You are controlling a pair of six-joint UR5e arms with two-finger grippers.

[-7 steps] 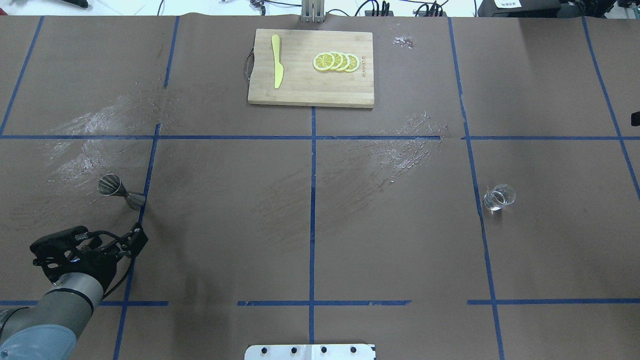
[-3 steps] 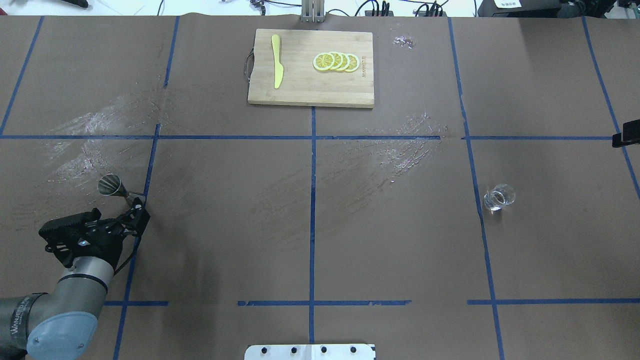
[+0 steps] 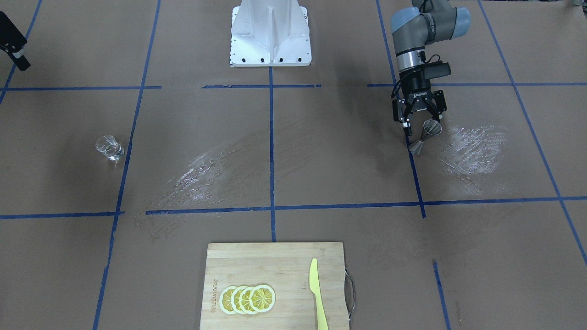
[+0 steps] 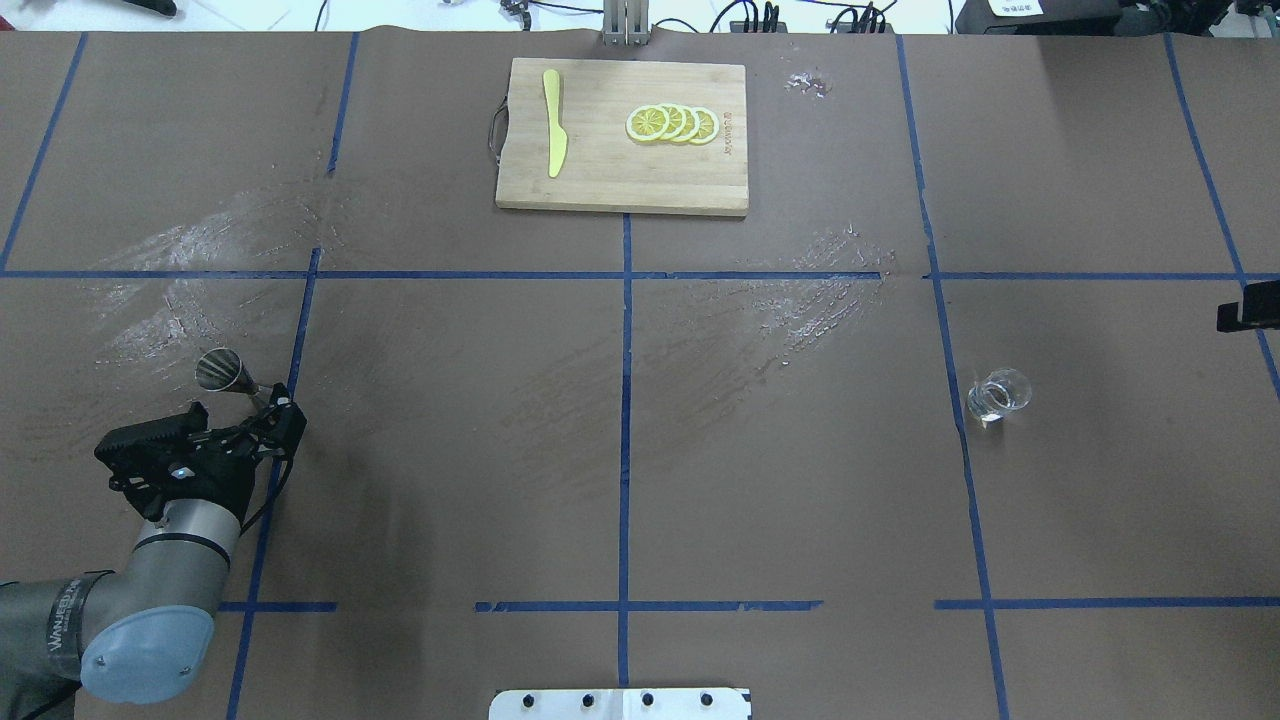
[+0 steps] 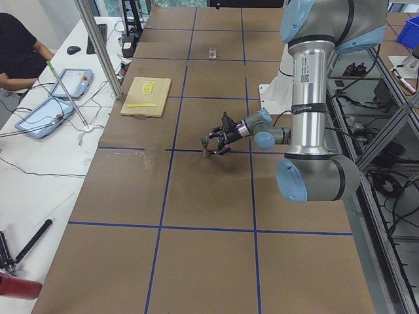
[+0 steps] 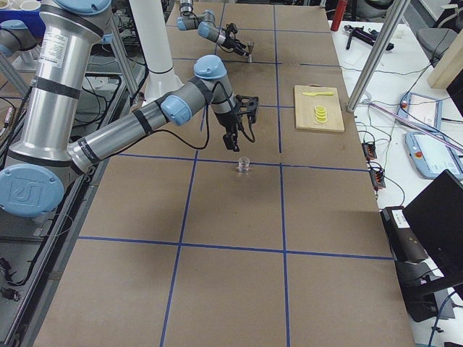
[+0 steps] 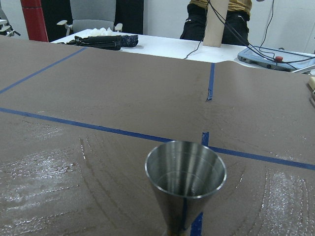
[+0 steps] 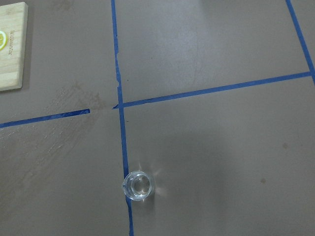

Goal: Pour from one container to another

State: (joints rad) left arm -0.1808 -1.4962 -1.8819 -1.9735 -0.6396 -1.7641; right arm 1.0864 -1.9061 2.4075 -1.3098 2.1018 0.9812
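On the worktop's left, my left fingers [image 4: 280, 412], open and empty, have neared the seemingly empty jigger [image 4: 222, 370]. My right fingers are spread wide; the clear glass [image 4: 997, 394] stands well apart.

Item 1, left arm [image 3: 406, 51]: extended forward from the base, low over the bench [image 3: 321, 151], wrist near level. Its left claw [image 3: 423, 123] points outward, jaws apart.
Item 2, right arm [image 6: 137, 123]: stretched out above the bench, wrist bent down, right claw [image 6: 233, 139] hanging tip-down, clear of the surface; jaws wide apart.
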